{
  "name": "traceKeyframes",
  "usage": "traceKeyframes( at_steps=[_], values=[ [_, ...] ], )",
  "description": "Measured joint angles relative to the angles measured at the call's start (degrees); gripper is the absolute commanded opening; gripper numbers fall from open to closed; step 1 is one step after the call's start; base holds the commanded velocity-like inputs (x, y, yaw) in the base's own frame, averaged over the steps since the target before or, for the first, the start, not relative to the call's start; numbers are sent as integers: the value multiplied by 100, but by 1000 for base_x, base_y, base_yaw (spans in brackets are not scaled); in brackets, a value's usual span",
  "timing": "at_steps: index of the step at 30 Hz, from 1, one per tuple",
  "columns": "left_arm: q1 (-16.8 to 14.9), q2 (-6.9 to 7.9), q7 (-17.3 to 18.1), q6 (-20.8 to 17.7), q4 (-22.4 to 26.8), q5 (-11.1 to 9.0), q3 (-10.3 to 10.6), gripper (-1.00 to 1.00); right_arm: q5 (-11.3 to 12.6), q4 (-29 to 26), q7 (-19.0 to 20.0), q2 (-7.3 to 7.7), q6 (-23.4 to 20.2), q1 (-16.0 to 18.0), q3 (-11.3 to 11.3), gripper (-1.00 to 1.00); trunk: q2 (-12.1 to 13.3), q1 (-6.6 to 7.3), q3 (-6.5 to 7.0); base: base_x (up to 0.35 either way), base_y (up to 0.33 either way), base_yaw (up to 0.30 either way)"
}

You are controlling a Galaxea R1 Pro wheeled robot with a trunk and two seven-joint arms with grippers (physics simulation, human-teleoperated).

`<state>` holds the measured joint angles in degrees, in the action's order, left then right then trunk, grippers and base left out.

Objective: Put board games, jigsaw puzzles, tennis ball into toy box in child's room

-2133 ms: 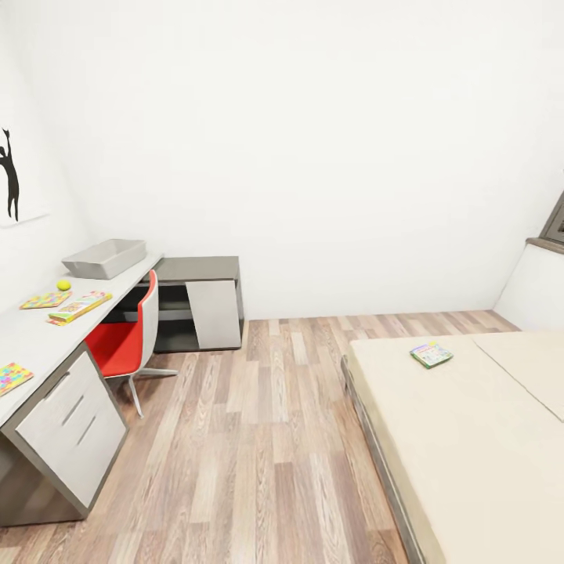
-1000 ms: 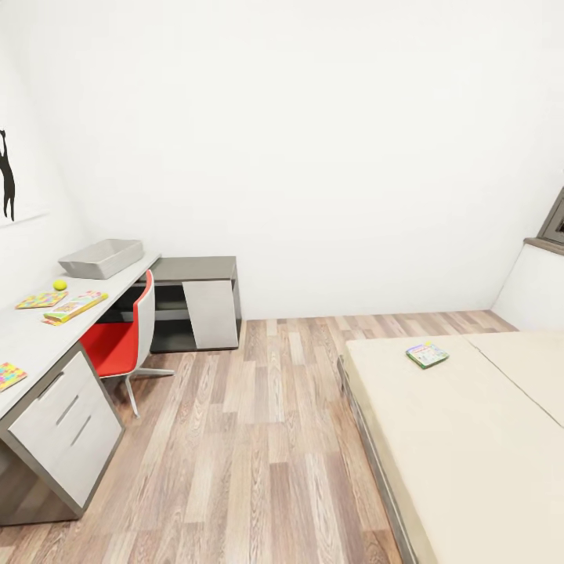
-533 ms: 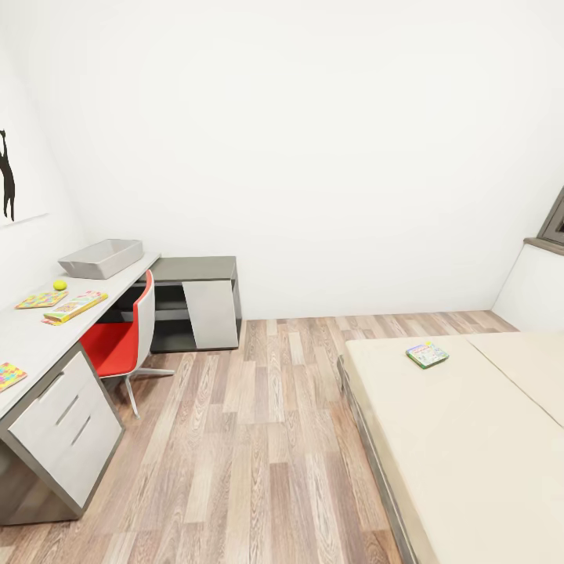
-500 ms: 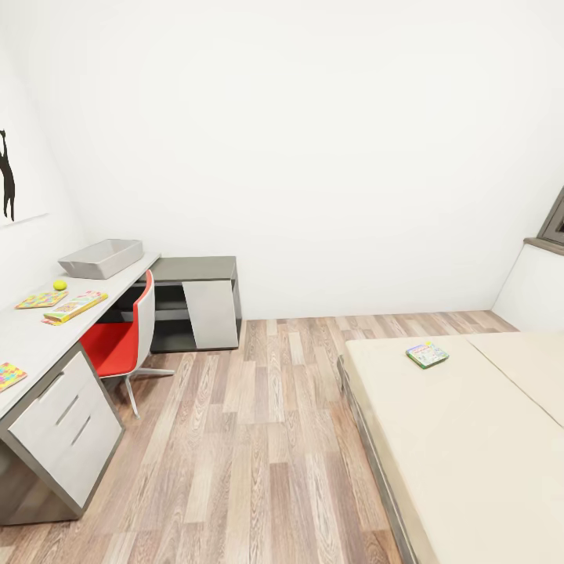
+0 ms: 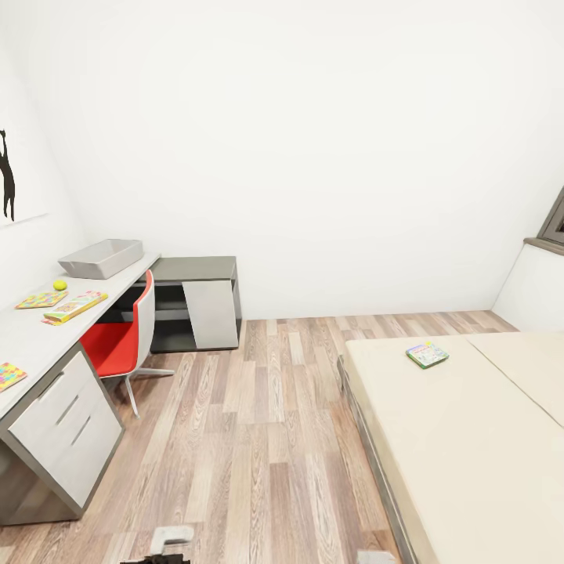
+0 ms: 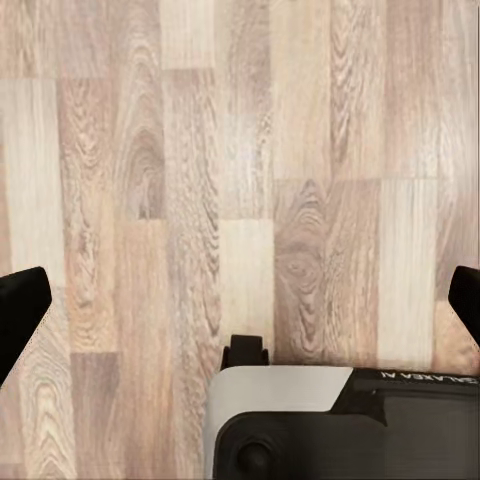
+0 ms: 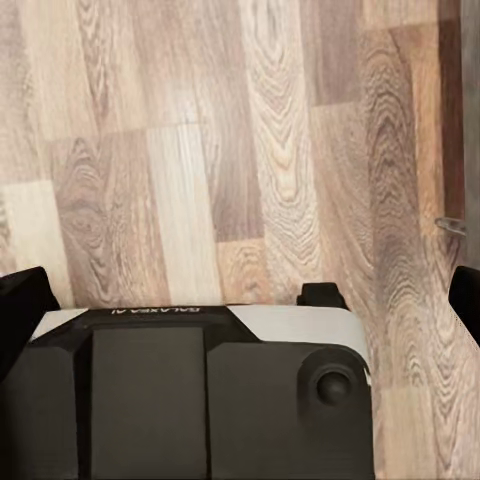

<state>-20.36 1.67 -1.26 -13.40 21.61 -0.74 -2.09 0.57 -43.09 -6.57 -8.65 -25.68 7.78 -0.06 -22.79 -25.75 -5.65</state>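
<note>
In the head view the grey toy box [image 5: 102, 257] stands at the far end of the long table [image 5: 31, 338] on the left. Nearer lie the tennis ball [image 5: 59, 285], a small jigsaw puzzle [image 5: 41, 299], a yellow-edged board game [image 5: 75, 306] and, at the picture's edge, another jigsaw puzzle [image 5: 9, 375]. A green-bordered board game [image 5: 428, 354] lies on the bed [image 5: 470, 439] at the right. My left gripper [image 6: 240, 300] and right gripper [image 7: 240, 300] both hang open over bare floor, holding nothing.
A red chair [image 5: 117, 345] is pushed in at the table, beyond a white drawer unit [image 5: 66, 427]. A low dark cabinet [image 5: 196, 270] stands beyond it against the far wall. Wood-plank floor [image 5: 258, 439] runs between table and bed. A window ledge [image 5: 548, 244] juts out at the right.
The view shifted slightly as the camera moved, then held still. Grey and black parts of my arms have risen into the bottom edge of the head view.
</note>
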Motion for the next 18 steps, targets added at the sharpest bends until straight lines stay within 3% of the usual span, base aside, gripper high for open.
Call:
traceKeyframes(
  at_steps=[6, 9, 18],
  values=[
    [-78, -3, 1, -147, 398, -14, -23, 100, -6, -89, -9, -43, -64, 43, 14, 100, 0, 0, 0, 0, 0, 0],
    [-92, 24, 11, -411, 760, -19, -24, 100, -3, -194, -7, -74, -133, 50, 14, 100, 0, 0, 0, 0, 0, 0],
    [-97, 60, 36, -714, 1063, -28, -23, 100, 18, -840, 20, -120, -1188, 168, -26, 100, 0, 0, 0, 0, 0, 0]
  ],
)
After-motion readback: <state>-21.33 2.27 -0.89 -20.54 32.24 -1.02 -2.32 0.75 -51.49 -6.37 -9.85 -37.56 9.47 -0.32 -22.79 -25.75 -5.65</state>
